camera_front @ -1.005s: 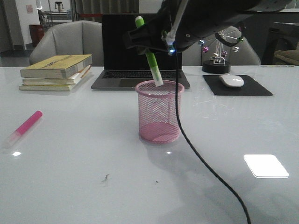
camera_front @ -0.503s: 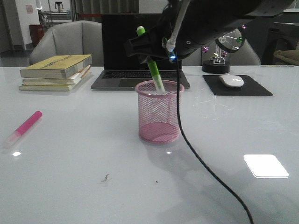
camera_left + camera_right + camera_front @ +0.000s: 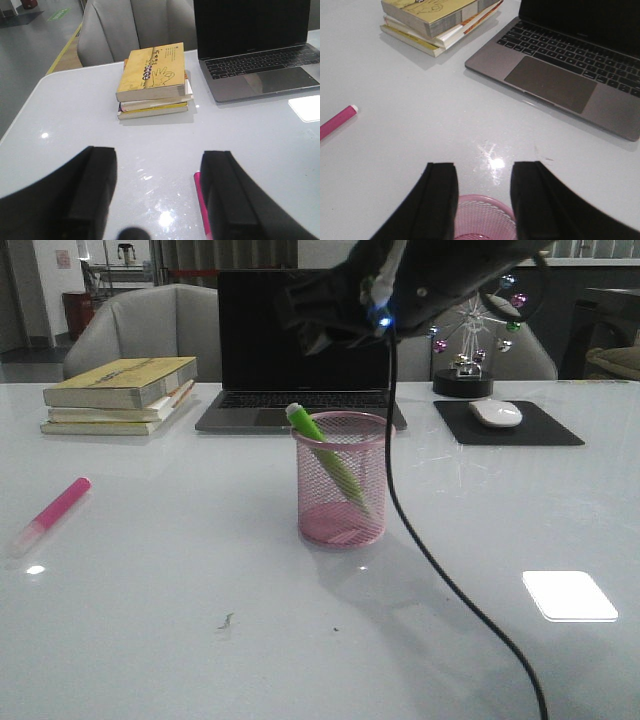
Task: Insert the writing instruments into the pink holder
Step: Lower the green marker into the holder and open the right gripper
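The pink mesh holder (image 3: 341, 480) stands mid-table, and the lime green highlighter (image 3: 326, 456) leans inside it, its top poking over the left rim. My right gripper (image 3: 318, 332) hangs open above the holder with nothing between its fingers; in the right wrist view the holder's rim (image 3: 482, 218) shows between the open fingers of the right gripper (image 3: 484, 172). The pink highlighter (image 3: 50, 515) lies flat on the table at the left. My left gripper (image 3: 159, 162) is open well above the table, and the pink highlighter (image 3: 200, 197) lies by its right finger.
A stack of books (image 3: 122, 392) sits at the back left, an open laptop (image 3: 300, 350) behind the holder. A mouse (image 3: 496, 413) on a black pad (image 3: 510, 426) and a desk ornament (image 3: 480, 340) are at the back right. A black cable (image 3: 440, 570) hangs from the right arm.
The right gripper opened and rose. The green highlighter dropped from it into the holder and now leans against the left rim.
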Available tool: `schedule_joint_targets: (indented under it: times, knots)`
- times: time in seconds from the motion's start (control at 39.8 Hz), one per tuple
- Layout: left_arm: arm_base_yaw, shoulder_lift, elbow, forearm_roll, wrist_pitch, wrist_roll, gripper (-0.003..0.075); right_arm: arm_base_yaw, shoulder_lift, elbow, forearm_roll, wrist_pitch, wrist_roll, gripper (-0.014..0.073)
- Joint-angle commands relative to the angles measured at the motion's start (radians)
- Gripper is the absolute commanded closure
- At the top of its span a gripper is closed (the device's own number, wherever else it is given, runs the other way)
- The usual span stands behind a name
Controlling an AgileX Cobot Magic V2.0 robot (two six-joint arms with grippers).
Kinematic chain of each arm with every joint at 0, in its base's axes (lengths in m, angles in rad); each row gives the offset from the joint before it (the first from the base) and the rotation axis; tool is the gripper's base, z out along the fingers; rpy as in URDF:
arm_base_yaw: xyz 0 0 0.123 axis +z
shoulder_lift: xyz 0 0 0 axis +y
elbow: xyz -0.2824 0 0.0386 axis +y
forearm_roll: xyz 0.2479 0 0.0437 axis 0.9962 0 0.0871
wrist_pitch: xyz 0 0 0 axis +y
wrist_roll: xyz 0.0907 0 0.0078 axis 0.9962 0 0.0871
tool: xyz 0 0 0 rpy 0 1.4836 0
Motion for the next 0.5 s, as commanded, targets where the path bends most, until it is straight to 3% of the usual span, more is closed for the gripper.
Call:
schedule_joint_targets:
  times: [0.0, 0.2, 0.48]
  knots:
    - [0.003, -0.008, -0.038, -0.010, -0.084, -0.007, 0.0283, -0.041, -0.119, -0.027, 0.000, 0.024, -0.012, 0.0205]
    - [0.003, -0.008, -0.038, -0.010, -0.084, -0.007, 0.0283, -0.173, -0.280, -0.016, -0.060, 0.302, -0.012, 0.0205]
    - [0.003, -0.008, -0.038, -0.010, -0.084, -0.007, 0.0283, -0.355, -0.530, 0.129, -0.068, 0.369, -0.012, 0.0205]
